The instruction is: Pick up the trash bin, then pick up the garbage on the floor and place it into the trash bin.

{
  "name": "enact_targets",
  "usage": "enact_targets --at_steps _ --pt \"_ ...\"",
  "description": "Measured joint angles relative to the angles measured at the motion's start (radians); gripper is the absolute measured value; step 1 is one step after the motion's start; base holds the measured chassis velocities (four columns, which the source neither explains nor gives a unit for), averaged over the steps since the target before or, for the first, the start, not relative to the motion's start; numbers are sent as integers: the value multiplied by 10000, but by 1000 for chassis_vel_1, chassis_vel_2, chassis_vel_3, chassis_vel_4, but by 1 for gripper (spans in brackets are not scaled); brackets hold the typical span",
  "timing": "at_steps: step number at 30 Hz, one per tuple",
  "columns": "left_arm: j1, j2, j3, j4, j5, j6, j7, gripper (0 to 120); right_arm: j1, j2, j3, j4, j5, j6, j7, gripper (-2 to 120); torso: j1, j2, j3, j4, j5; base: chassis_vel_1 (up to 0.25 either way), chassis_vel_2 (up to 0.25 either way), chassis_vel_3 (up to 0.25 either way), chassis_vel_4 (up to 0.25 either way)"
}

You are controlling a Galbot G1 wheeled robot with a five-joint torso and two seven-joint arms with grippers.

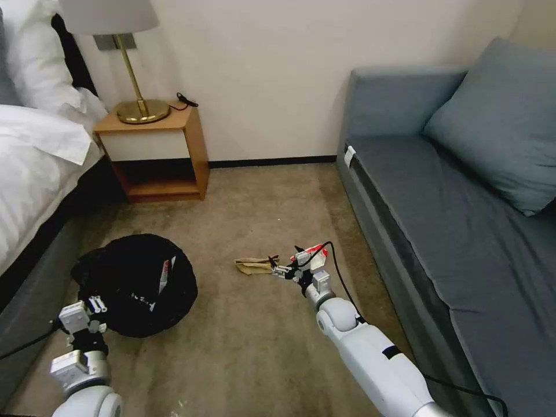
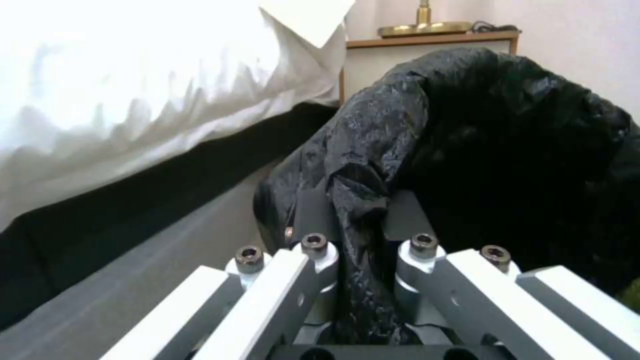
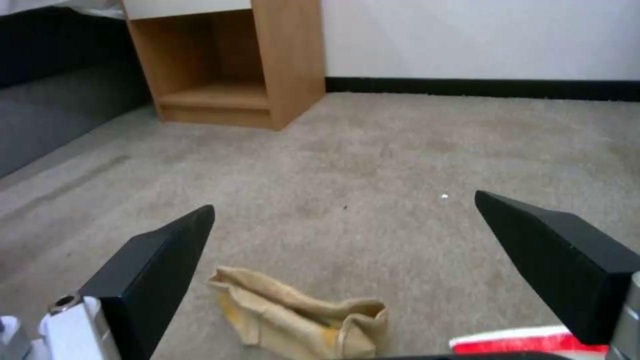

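Note:
The trash bin [image 1: 136,284], wrapped in a crinkly black bag, is held up off the floor [image 1: 249,353] beside the bed. My left gripper [image 1: 98,302] is shut on its near rim; the left wrist view has the black bag [image 2: 467,140] pinched in that gripper [image 2: 353,210]. A red-white scrap [image 1: 165,275] lies inside the bin. My right gripper [image 1: 279,268] hangs open well above the carpet, close to a crumpled tan paper [image 1: 253,264] [image 3: 300,320]. A red-white wrapper [image 1: 313,252] [image 3: 527,340] lies beside the right wrist. The open right fingers [image 3: 160,260] are well above the tan paper.
A wooden nightstand [image 1: 159,153] with a brass lamp [image 1: 136,75] stands at the back wall. The white-sheeted bed [image 1: 35,162] runs along the left, a grey-blue sofa [image 1: 452,202] along the right. Bare carpet lies between them.

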Motion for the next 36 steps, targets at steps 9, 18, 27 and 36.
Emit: enact_targets --at_steps 9,18,27,36 --pt "-12 87 -22 -35 -27 22 0 7 106 57 -85 -132 -7 17 -30 100 1 0 0 -1 0 -126 127 114 -125" --pt "-65 151 -3 42 -113 41 4 7 166 119 -254 -363 -199 84 -144 100 0 -1 0 -1 0 -111 107 123 -106" --pt "-114 248 -18 82 -215 72 18 7 793 -39 -619 -768 -408 15 -1311 100 0 -1 1 -1 0 -51 59 61 -52" --pt "-59 336 -83 207 -361 77 40 7 2279 400 -793 -2489 -746 -429 -3444 100 1 -1 1 0 0 0 0 0 0"
